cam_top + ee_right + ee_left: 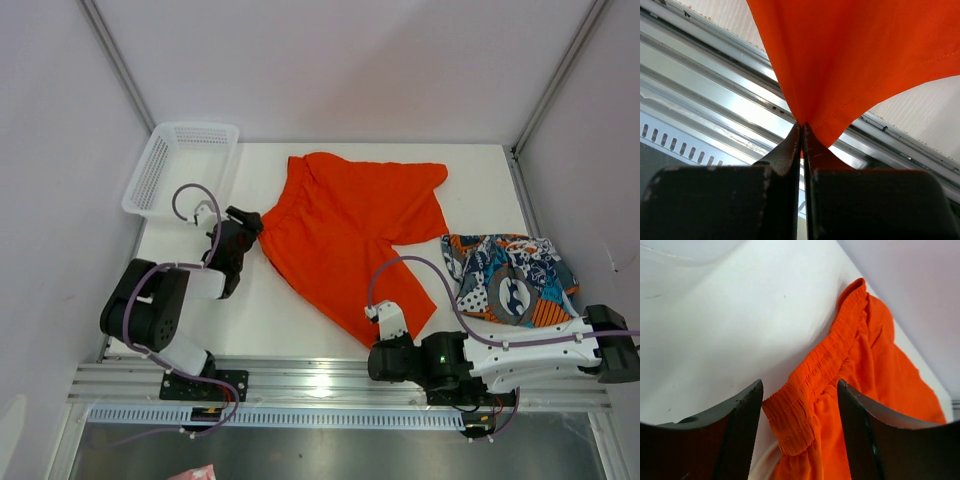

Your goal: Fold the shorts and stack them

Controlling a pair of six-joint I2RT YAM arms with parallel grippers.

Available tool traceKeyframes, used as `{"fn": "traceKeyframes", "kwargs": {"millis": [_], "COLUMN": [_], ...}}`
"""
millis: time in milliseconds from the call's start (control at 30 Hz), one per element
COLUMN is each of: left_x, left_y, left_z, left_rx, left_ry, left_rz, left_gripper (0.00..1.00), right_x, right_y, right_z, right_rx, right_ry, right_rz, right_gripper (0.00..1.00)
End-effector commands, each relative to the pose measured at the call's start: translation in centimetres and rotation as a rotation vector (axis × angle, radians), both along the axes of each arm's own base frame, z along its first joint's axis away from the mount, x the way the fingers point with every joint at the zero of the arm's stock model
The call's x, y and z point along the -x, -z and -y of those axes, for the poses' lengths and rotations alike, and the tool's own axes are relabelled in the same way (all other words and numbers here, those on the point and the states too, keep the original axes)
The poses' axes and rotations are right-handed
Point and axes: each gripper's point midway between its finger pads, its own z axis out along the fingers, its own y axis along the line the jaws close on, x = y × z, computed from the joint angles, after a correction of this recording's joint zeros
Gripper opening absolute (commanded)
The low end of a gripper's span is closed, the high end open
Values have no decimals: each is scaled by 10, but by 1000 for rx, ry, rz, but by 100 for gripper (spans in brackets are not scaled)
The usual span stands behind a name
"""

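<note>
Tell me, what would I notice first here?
The bright orange shorts jump out, spread across the middle of the table. The right fingers pinch their near hem shut, and the left fingers stand open around the waistband. At the right lie patterned shorts.

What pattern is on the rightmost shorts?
The shorts have a busy blue, orange and white print; top view shows it best.

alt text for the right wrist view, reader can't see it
The right gripper is shut on a hem corner of the orange shorts, which fan upward from the pinch. A silver metal rail runs behind them.
</note>
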Motion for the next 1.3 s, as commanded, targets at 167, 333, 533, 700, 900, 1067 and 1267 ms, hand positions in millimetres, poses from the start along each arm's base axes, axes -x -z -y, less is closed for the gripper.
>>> {"fn": "traceKeyframes", "kwargs": {"millis": [167, 333, 533, 700, 900, 1067, 1267], "left_x": [-8, -5, 8, 20, 34, 32, 36], "left_y": [-2, 9, 24, 40, 52, 50, 54], "left_z": [-2, 5, 8, -6, -11, 1, 24], "left_rx": [-83, -63, 18, 73, 155, 244, 372], "left_ry": [27, 77, 94, 51, 50, 82, 161], "left_rz": [-28, -60, -124, -240, -364, -338, -342], "left_gripper": [56, 49, 56, 66, 69, 68, 64], "right_x": [0, 0, -1, -2, -3, -5, -5], "right_y": [1, 2, 0, 1, 4, 3, 3], "right_z": [-2, -2, -2, -4, -7, -9, -9], "right_rx": [-5, -16, -15, -11, -18, -23, -24], "right_ry": [29, 38, 30, 23, 19, 15, 19], "right_rz": [8, 6, 14, 22, 26, 29, 30], "right_gripper": [0, 0, 0, 0, 0, 0, 0]}}
